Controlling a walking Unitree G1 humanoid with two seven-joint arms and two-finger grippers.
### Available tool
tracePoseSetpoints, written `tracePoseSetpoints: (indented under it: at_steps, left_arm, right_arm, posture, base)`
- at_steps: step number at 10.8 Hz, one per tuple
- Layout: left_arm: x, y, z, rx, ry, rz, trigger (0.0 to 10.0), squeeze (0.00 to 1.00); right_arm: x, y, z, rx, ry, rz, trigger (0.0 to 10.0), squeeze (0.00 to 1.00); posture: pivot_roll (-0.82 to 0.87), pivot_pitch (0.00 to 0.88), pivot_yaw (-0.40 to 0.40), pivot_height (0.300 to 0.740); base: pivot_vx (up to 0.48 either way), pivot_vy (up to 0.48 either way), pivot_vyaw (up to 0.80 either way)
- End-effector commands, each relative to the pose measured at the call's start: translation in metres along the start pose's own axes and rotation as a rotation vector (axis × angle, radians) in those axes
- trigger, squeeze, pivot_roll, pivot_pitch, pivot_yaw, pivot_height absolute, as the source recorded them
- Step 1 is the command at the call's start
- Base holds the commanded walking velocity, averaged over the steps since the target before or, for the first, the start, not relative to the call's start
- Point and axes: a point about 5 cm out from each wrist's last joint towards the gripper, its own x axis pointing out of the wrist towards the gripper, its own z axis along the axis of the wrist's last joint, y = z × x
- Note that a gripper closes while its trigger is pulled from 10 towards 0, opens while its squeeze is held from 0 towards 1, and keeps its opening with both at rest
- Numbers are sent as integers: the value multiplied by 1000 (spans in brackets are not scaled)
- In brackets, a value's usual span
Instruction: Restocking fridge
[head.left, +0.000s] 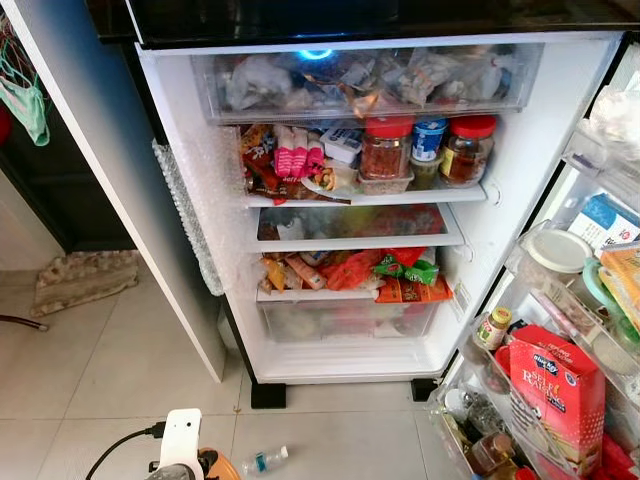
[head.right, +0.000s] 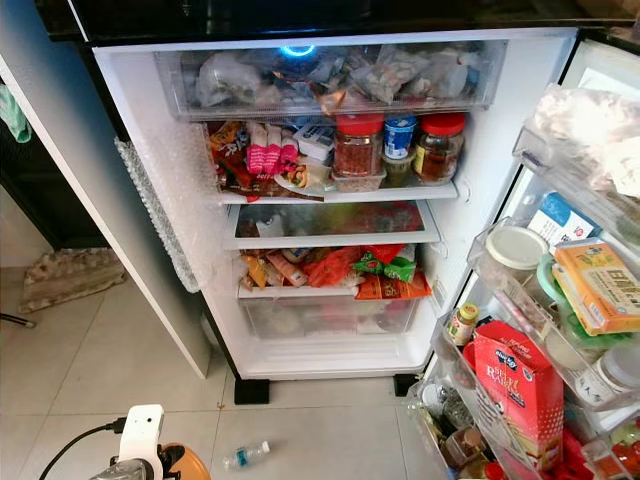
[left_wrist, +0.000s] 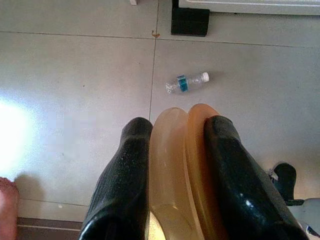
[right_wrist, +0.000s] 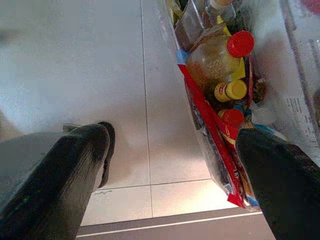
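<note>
Fridge (head.left: 540, 150): open wide, shelves crowded with packets and jars (head.left: 386, 146); the door rack (head.left: 520, 290) on the right holds a red box (head.left: 555, 385) and bottles.
Left gripper (left_wrist: 175, 150): low over the tiled floor (left_wrist: 75, 65), fingers (left_wrist: 125, 175) pinching a round tub with an orange lid (left_wrist: 177, 170), held on edge.
Right gripper (right_wrist: 172, 160): fingers (right_wrist: 75, 165) spread, holding nothing, beside the bottom door rack's red-capped bottles (right_wrist: 220, 55).
Water bottle (left_wrist: 186, 83): lying on its side on the floor, near the fridge's black foot (left_wrist: 190, 21).
</note>
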Motion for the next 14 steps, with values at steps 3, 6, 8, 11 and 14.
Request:
tracePoseSetpoints:
  at_steps: [3, 6, 8, 11, 14]
  left_arm:
    - [-1, 2, -6, 12, 22, 10, 10000, 0]
    - [-1, 2, -5, 8, 24, 10, 10000, 0]
    - [-1, 2, -5, 7, 24, 9, 10000, 0]
    - [-1, 2, -5, 7, 23, 9, 10000, 0]
    - [-1, 2, -5, 6, 22, 10, 10000, 0]
  right_arm:
    - [0, 0, -2, 1, 13, 1, 10000, 0]
    - [0, 0, -2, 8, 20, 6, 10000, 0]
    - [0, 0, -3, -2, 36, 11, 10000, 0]
    - [0, 0, -2, -2, 29, 10, 10000, 0]
    - [0, 1, -2, -7, 28, 11, 10000, 0]
  posture:
    - [-32, 21, 22, 740]
    - [-31, 24, 23, 740]
    - [-32, 24, 22, 740]
    - [-32, 24, 22, 740]
    - [-32, 24, 21, 740]
  base:
    - [283, 0, 0]
    - [313, 0, 0]
    - [326, 0, -381]
    - [326, 0, -252]
    - [326, 0, 0]
